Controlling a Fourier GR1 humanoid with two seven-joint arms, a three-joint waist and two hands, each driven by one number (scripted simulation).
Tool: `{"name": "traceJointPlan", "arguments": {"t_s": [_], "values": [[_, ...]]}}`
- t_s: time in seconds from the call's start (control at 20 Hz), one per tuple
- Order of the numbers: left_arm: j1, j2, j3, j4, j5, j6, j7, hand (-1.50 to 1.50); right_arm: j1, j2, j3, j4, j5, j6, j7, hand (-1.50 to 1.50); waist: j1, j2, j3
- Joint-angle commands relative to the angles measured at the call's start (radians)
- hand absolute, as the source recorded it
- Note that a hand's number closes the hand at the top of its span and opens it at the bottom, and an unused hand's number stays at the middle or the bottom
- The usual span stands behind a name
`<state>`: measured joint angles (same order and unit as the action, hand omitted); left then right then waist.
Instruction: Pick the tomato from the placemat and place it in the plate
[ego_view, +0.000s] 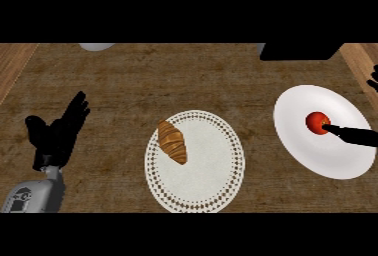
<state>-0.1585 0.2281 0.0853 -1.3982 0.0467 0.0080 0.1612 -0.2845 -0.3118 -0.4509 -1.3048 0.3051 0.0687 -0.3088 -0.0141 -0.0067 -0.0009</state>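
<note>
The right hand (353, 134) comes in from the right of the white plate (303, 102); only the black thumb and parts of the fingers show, the thumb's tip touching the tomato (317, 121), so whether the hand is wide or closed round the tomato I cannot tell. The left hand (55, 132) rests far left of the plate, fingers straight and spread, holding nothing.

The brown counter (111, 75) carries everything. The round lace-edged placemat (210, 170) lies to the left of the plate, near it but apart. The plate sits tilted in view, its rim bare except where the thumb crosses it. A croissant (172, 141) lies on the placemat's left part, on the side away from the plate. The red tomato sits on the plate, near its middle.
</note>
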Motion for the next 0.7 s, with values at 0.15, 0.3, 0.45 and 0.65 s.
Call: {"name": "traceJointPlan", "arguments": {"t_s": [0.15, 0.3, 0.45, 0.65], "values": [[-0.017, -0.009, 0.003, 0.008, -0.006, 0.007, -0.004, 0.00, 0.017, -0.037, -0.096, -0.016, -0.285, 0.261, 0.219, -1.50, 0.003, 0.004, 0.001], [0.016, -0.019, -0.006, -0.005, -0.015, -0.003, -0.038, 0.00, 0.016, -0.101, -0.129, 0.024, -0.353, 0.326, 0.205, -1.50, 0.013, 0.006, 0.001], [0.009, -0.018, 0.009, 0.006, -0.011, -0.016, -0.021, 0.00, 0.096, -0.116, -0.141, 0.047, -0.350, 0.331, 0.073, -1.50, 0.013, 0.007, 0.001], [-0.018, -0.002, 0.011, -0.030, -0.010, -0.031, 0.031, 0.00, 0.088, -0.213, -0.192, 0.160, -0.387, 0.389, 0.009, -1.50, 0.013, 0.007, 0.001]]}}
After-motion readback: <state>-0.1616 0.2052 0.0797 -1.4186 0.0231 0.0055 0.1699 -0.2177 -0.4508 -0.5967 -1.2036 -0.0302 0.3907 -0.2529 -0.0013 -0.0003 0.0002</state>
